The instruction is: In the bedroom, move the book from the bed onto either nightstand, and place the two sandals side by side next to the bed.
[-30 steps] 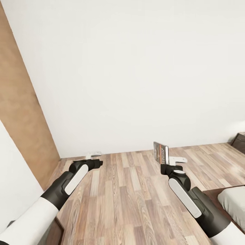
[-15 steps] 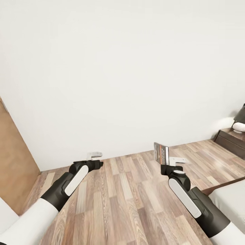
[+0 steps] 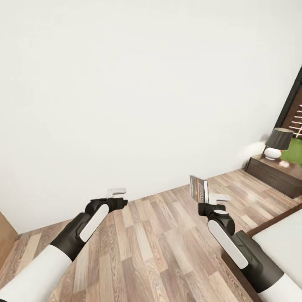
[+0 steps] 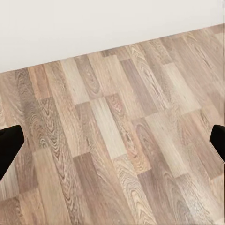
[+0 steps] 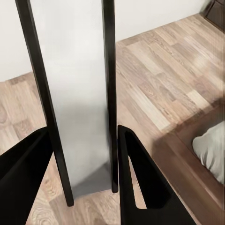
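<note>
Two arms are reaching out ahead of you over the plank floor (image 3: 155, 235). Nearest on your right, the corner of the bed (image 3: 280, 247) is showing, its pale mattress sitting inside the dark wooden frame. Your right gripper (image 3: 208, 200) is clamping the book (image 3: 198, 188) and holding it upright above the floor; in the right wrist view the fingers (image 5: 140, 187) are pressing on either side of the book's (image 5: 77, 93) thin grey block, with the bed frame's corner (image 5: 197, 164) lying below. Your left gripper (image 3: 113, 195) is hanging over bare planks, carrying nothing; in the left wrist view its two dark fingertips (image 4: 9, 147) are sitting wide apart at opposite edges of the frame. Farther off, at the right side of the room against the white wall (image 3: 138, 84), a nightstand (image 3: 277, 172) is standing with a dark-shaded lamp (image 3: 277, 142) on its top.
</note>
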Motion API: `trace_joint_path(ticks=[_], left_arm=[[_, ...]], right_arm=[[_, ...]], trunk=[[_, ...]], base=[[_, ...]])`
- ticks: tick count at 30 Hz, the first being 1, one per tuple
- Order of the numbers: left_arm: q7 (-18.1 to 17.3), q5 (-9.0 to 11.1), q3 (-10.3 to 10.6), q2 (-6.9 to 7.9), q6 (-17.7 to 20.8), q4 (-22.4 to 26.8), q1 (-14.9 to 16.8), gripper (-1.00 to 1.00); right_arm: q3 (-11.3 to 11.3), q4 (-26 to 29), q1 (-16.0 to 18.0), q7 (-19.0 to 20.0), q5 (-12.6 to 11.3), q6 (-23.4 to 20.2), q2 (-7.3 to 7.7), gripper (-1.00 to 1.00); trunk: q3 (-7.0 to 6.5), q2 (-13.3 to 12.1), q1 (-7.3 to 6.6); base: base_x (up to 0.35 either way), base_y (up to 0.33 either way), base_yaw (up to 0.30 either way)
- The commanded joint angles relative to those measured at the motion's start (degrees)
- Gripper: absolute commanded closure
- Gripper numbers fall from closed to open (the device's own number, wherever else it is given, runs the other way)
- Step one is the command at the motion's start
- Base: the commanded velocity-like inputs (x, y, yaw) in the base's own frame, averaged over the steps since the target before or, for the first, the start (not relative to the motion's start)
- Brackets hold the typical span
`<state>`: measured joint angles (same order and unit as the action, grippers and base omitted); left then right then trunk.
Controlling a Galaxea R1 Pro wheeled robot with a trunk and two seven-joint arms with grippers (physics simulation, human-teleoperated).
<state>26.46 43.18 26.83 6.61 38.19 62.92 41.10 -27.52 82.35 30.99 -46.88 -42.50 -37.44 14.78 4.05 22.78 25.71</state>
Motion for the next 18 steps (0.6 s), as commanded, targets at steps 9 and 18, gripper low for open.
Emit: trace_joint_path(ticks=[9, 18], left_arm=[[0.5, 0.4, 0.3, 0.07, 0.0, 0.1, 0.0, -1.00], [0.6, 0.1, 0.4, 0.06, 0.0, 0.1, -0.1, -1.00]], right_arm=[[-0.1, 0.1, 0.1, -0.6, -0.2, -0.2, 0.05, 1.00], [-0.1, 0.0, 0.1, -0.5, -0.2, -0.2, 0.07, 1.00]], trunk=[[-0.06, 0.1, 0.07], [0.27, 0.1, 0.07]], base=[[0.337, 0.000, -0.248], [0.337, 0.074, -0.224]])
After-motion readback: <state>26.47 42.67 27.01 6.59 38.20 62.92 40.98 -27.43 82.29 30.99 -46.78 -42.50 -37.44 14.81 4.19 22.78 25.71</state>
